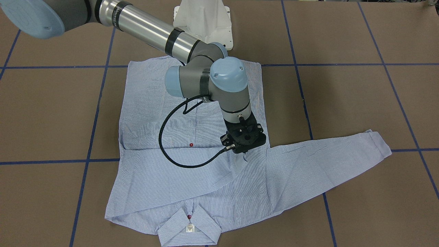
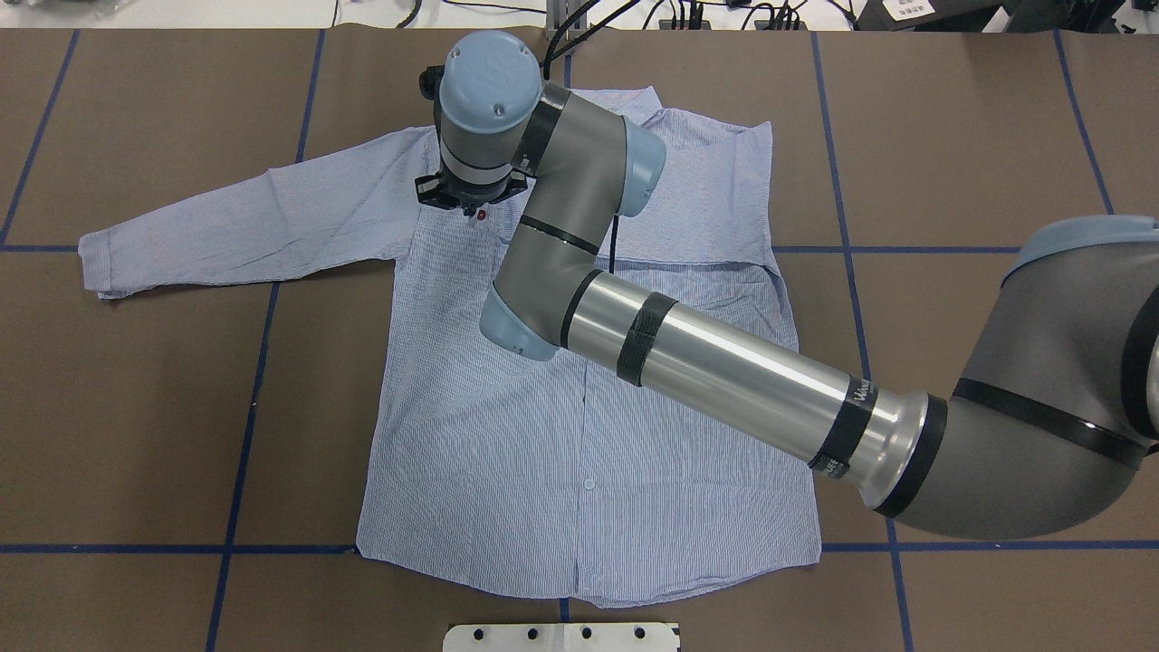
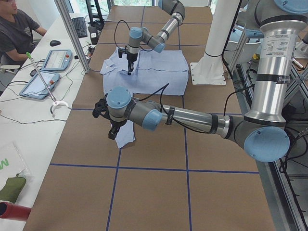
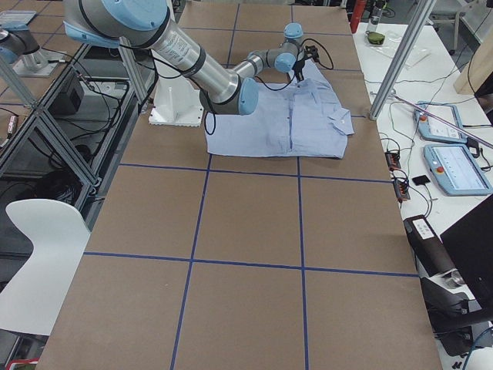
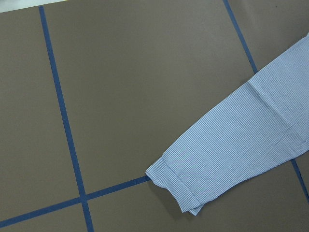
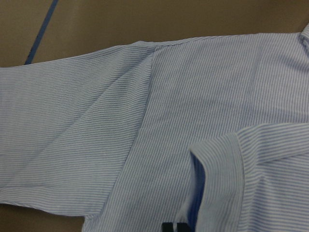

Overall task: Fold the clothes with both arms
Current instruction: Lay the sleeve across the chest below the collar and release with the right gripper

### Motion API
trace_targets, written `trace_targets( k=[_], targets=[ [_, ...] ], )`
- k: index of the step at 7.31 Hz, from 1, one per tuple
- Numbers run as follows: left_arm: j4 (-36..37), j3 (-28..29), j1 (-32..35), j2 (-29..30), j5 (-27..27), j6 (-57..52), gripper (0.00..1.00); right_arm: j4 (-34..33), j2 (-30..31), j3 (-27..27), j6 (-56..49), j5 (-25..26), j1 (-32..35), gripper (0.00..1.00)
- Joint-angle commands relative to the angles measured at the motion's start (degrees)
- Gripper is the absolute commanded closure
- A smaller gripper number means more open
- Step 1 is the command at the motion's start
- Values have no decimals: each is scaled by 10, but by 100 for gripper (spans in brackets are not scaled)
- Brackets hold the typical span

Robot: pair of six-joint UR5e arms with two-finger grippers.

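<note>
Brown paper-covered table (image 1: pixel 360 103) with its blue tape grid, and spread flat across it, front up, is the light blue-and-white finely striped long-sleeved button-up shirt (image 2: pixel 579 435), pointed collar (image 1: pixel 190 228) on the side away from the robot's base. One folded sleeve (image 1: pixel 178 164) lies across the chest, and that's the action: the right gripper (image 1: pixel 241 152) sits at the end of it, over by the opposite shoulder seam, black fingertips (image 6: pixel 167 226) drawn close together with the turned-up cuff (image 6: pixel 217 164) right against them. Cloth peaks up toward the tool in the front-facing view, so I read that as a pinch on the shirt, there to carry the cuff across so the sleeve lands square on the body. Look at the right arm (image 2: pixel 724 362): it reaches from its own side diagonally over the whole shirt, elbow bent, wrist turned straight down, tool vertical over the fabric. Over on the robot's left the outstretched sleeve (image 2: pixel 253 226) lies flat, pointing away from the body, laid out ready for its own fold. Left gripper (image 3: pixel 112 131) hangs above the free cuff (image 5: pixel 183 188) at that sleeve's end, the left arm (image 3: pixel 192 118) long and low, nearly level over the table. It shows only in the side view, so whether those fingers are apart or together I cannot tell. Its wrist camera looks down on the free cuff resting on the paper, nothing touching it in that view.
</note>
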State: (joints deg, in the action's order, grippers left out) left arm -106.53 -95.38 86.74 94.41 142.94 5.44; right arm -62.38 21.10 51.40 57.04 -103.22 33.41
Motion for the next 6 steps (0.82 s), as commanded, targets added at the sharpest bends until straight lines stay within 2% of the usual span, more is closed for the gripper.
trace_targets(
  k=[1, 2, 3, 5, 6],
  targets=[
    [0, -1, 0, 0, 3, 1, 0, 7, -7, 0, 16, 31, -12, 0],
    [0, 0, -1, 1, 3, 5, 0, 3, -8, 16, 37, 28, -12, 0],
    [-1, 1, -2, 1, 1, 15, 0, -35, -7, 41, 50, 22, -12, 0],
    [-32, 3, -23, 2, -19, 95, 0, -211, 24, 168, 41, -9, 8, 0],
    [-93, 3, -58, -1, -62, 186, 1, -242, 84, 251, 37, -40, 37, 0]
  ],
)
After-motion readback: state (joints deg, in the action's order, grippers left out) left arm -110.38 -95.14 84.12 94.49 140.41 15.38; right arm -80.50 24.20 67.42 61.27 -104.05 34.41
